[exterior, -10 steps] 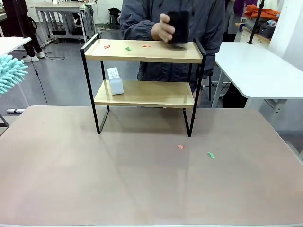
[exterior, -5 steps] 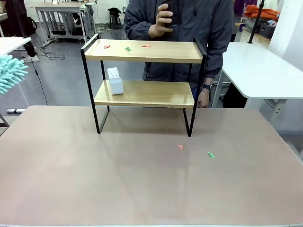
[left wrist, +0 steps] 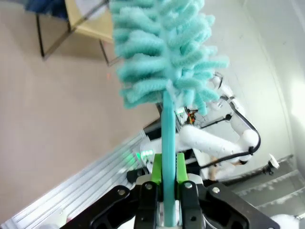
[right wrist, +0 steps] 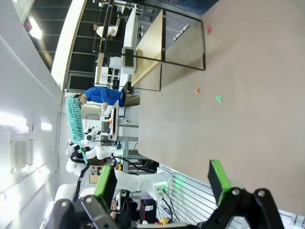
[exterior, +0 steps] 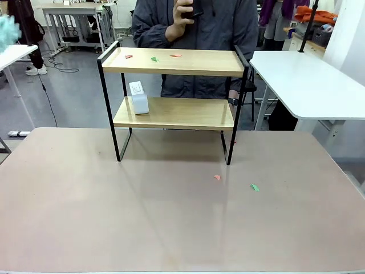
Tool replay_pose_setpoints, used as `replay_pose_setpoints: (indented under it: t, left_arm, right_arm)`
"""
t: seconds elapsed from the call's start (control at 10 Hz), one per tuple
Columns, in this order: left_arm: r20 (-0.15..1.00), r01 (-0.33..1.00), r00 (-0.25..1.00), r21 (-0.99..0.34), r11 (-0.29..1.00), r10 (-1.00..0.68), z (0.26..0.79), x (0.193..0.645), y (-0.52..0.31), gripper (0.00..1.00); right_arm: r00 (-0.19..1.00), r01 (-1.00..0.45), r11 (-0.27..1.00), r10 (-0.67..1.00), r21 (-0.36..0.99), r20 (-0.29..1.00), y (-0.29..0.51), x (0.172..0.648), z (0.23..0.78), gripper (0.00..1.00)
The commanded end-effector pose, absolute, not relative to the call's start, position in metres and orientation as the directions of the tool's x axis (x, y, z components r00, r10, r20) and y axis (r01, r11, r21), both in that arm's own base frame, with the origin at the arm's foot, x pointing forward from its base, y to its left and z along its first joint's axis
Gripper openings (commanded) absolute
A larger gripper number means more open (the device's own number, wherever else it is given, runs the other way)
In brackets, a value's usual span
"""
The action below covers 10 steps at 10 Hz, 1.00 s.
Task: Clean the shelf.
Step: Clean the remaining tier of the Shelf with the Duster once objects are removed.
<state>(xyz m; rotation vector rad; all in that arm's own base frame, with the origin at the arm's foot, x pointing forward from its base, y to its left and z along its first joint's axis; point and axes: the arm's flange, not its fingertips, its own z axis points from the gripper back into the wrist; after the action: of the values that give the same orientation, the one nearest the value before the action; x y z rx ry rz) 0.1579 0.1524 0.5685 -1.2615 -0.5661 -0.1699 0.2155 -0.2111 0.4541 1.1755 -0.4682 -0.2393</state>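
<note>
The shelf [exterior: 194, 61] is standing on the far part of the table [exterior: 114, 217], well apart from both grippers and ahead of them. Three small paper scraps [exterior: 154, 58] are lying on its top board, and a white box [exterior: 138, 97] is sitting on the lower board. Behind the shelf a person is holding a dark object up in one hand [exterior: 183, 12], clear of the top board.

The left gripper [left wrist: 165, 169] is clamping the handle of a turquoise duster [left wrist: 162, 52] between its green pads. The fluffy head is pointing away from it, and the shelf is far beyond this head, off to one side. The right gripper [right wrist: 162, 179] is waiting with its jaws wide apart and nothing between them.

I judge that the approach step is in hand; the sweeping is not yet begun. The next move is calling for bringing the duster head forward onto the top board beside the scraps, without hitting the black frame.
</note>
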Motion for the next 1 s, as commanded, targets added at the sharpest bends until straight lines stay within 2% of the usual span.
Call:
replay_pose_setpoints:
  t: [0.0, 0.3, 0.4, 0.8, 0.9]
  left_arm:
    - [0.486, 0.408, 0.864, -0.829, 0.382, 0.132, 0.615, 0.189, 0.075, 0.12]
    - [0.379, 0.349, 0.925, -0.868, 0.353, 0.019, 0.62, 0.214, 0.012, 0.12]
    - [0.465, 0.403, 0.883, -0.825, 0.397, 0.07, 0.628, 0.195, 0.028, 0.12]
    - [0.447, 0.391, 0.893, -0.83, 0.397, 0.053, 0.626, 0.202, 0.021, 0.12]
    - [0.451, 0.37, 0.884, -0.835, 0.408, 0.122, 0.635, 0.218, 0.011, 0.12]
  right_arm:
    - [0.875, -0.09, 0.372, -0.413, 0.924, 0.252, -0.211, 0.217, 0.455, 1.0]
    - [0.875, -0.09, 0.372, -0.413, 0.924, 0.252, -0.211, 0.217, 0.455, 1.0]
    - [0.875, -0.09, 0.372, -0.413, 0.924, 0.252, -0.211, 0.217, 0.455, 1.0]
    - [0.875, -0.09, 0.372, -0.413, 0.924, 0.252, -0.211, 0.217, 0.455, 1.0]
    - [0.875, -0.09, 0.372, -0.413, 0.924, 0.252, -0.211, 0.217, 0.455, 1.0]
